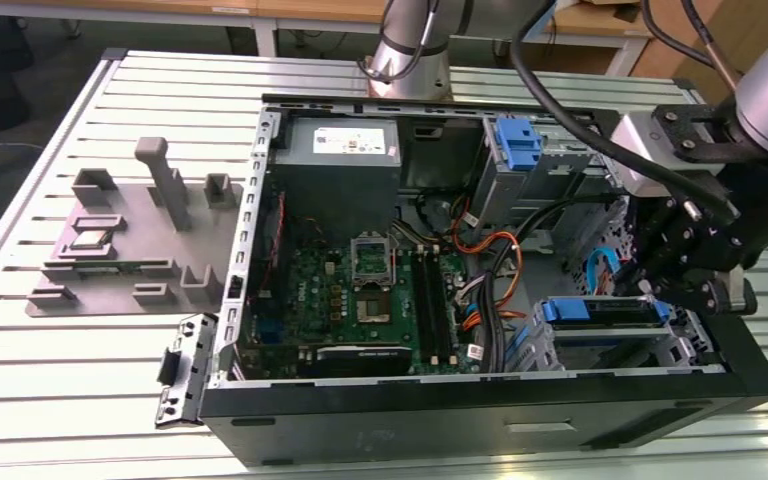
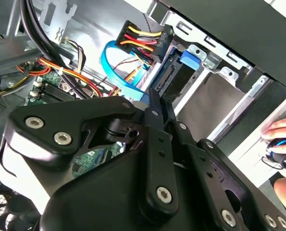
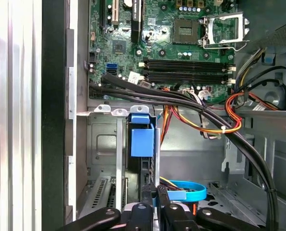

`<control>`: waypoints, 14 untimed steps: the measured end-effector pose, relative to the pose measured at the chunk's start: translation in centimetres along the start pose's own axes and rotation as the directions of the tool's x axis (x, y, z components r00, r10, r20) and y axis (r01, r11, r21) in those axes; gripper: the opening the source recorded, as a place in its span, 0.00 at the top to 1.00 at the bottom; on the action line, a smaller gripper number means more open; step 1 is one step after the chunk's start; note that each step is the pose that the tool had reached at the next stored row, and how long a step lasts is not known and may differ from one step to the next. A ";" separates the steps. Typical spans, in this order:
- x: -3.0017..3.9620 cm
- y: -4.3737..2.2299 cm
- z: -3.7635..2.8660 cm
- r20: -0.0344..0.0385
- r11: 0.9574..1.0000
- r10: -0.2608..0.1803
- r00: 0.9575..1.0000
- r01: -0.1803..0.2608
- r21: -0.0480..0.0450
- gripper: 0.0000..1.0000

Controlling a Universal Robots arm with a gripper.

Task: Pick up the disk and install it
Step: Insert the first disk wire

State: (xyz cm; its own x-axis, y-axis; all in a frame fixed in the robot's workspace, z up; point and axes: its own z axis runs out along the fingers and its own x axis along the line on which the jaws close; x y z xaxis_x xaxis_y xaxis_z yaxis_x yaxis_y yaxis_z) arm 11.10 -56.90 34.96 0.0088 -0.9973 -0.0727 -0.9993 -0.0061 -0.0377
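The disk [image 1: 604, 312] lies in the metal drive cage at the front corner of the open computer case, on the exterior view's right, its blue frame facing up. My gripper [image 1: 674, 293] hangs at the disk's outer end. In the first wrist view the disk [image 3: 143, 139] stands edge-on in its slot, its blue tab towards the motherboard. My gripper [image 3: 155, 206] is shut, fingers close together right at the disk's near end. The second wrist view shows the fingers of my gripper [image 2: 152, 103] meeting just short of the disk [image 2: 189, 59].
A bundle of black and orange cables [image 3: 205, 118] crosses just above the cage. A blue flat cable [image 3: 183, 193] curls beside my fingers. The grey power-supply box [image 1: 344, 148] and a blue latch [image 1: 518, 145] sit at the case's far end. A grey parts fixture [image 1: 117, 240] stands outside. A hand [image 2: 283, 132] rests nearby.
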 end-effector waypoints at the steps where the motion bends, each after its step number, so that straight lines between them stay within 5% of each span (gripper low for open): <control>1: 0.08 0.01 0.09 0.000 1.000 0.000 1.000 0.000 0.002 0.84; 14: 0.35 0.40 0.78 0.009 1.000 -0.003 1.000 0.002 0.019 0.84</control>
State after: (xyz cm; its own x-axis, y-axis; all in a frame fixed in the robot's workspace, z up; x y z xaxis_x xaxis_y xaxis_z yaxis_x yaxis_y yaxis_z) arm 10.74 -57.19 34.14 0.0117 -0.9966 -0.0818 -0.9984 -0.0070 -0.0567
